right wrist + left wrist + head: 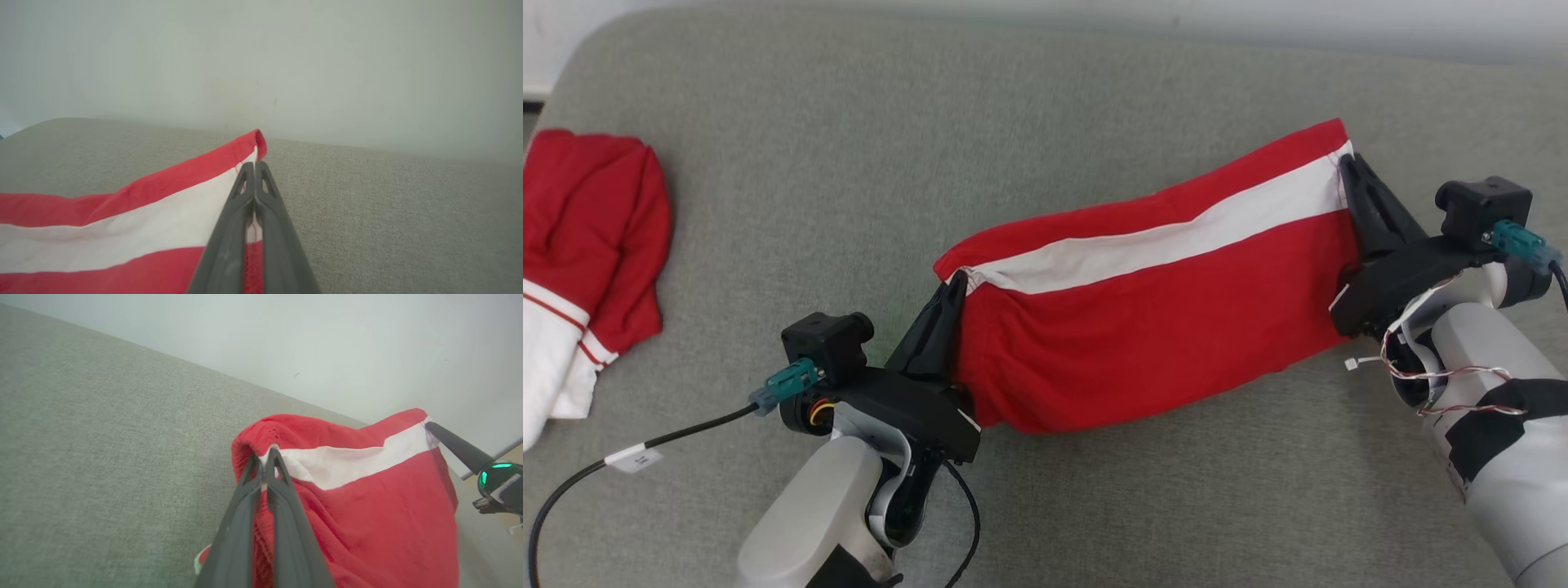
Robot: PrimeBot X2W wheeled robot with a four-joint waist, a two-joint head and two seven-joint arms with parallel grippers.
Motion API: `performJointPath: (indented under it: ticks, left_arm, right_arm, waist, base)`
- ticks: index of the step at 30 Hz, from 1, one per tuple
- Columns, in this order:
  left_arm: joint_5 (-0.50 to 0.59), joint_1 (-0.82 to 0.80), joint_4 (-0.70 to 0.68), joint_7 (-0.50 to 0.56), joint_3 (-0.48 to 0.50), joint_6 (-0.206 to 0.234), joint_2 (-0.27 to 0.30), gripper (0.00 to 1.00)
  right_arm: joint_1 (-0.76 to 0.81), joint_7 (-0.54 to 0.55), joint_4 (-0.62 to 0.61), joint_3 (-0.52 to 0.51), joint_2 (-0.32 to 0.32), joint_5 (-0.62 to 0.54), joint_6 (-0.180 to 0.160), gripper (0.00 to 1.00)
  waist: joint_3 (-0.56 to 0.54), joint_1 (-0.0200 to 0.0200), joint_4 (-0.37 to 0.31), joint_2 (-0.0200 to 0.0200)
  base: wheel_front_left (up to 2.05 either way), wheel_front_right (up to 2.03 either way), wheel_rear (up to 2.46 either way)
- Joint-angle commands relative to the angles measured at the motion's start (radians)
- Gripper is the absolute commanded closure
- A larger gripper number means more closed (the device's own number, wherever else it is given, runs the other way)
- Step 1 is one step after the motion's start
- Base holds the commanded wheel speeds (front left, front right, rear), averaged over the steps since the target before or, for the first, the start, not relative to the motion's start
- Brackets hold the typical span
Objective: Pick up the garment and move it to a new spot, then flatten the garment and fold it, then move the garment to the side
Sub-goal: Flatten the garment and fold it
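The garment (1143, 318) is red cloth with a white band, stretched between my two grippers above the grey cushion (1013, 106). My left gripper (956, 282) is shut on its left end at the white band, seen close in the left wrist view (265, 454) with the garment (367, 498) hanging to the right. My right gripper (1346, 162) is shut on the garment's right end; in the right wrist view its fingertips (254, 165) pinch the edge of the garment (122, 228) where white meets red. The lower red part sags onto the cushion.
A second red and white piece of clothing (580, 253) lies bunched at the cushion's left edge. A black cable (670, 437) trails from my left wrist. A pale wall (261, 61) rises behind the cushion (388, 212). The right gripper's finger (457, 447) shows in the left wrist view.
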Motion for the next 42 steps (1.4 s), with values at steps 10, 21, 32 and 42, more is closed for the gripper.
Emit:
performJointPath:
  ticks: [10,21,32,42]
  left_arm:
    - [0.174,0.023,0.032,-0.003,0.09,0.002,-0.04,0.0]
    - [0.37,0.187,-0.035,-0.003,0.244,0.002,-0.055,0.0]
    - [0.471,0.375,-0.108,-0.003,0.357,0.002,-0.078,0.0]
    - [0.496,0.376,-0.128,-0.003,0.351,0.002,-0.086,0.0]
  right_arm:
    - [-0.033,0.0,0.045,-0.025,0.028,-0.022,-0.003,0.0]
    - [0.16,0.0,-0.07,-0.147,0.064,-0.12,-0.003,0.0]
    - [0.323,0.0,-0.05,-0.22,0.119,-0.191,-0.003,0.0]
    - [0.245,0.0,0.099,-0.267,0.128,-0.181,-0.003,0.0]
  waist:
    - [0.094,-0.0004,0.06,-0.0002]
    - [-0.072,-0.0004,0.029,-0.0002]
    - [-0.179,-0.0004,0.007,-0.0002]
    - [-0.102,-0.0004,0.041,-0.0002]
  base:
    - [0.0,0.0,0.0]
    - [0.0,0.0,0.0]
    - [0.0,0.0,0.0]
    - [0.0,0.0,0.0]
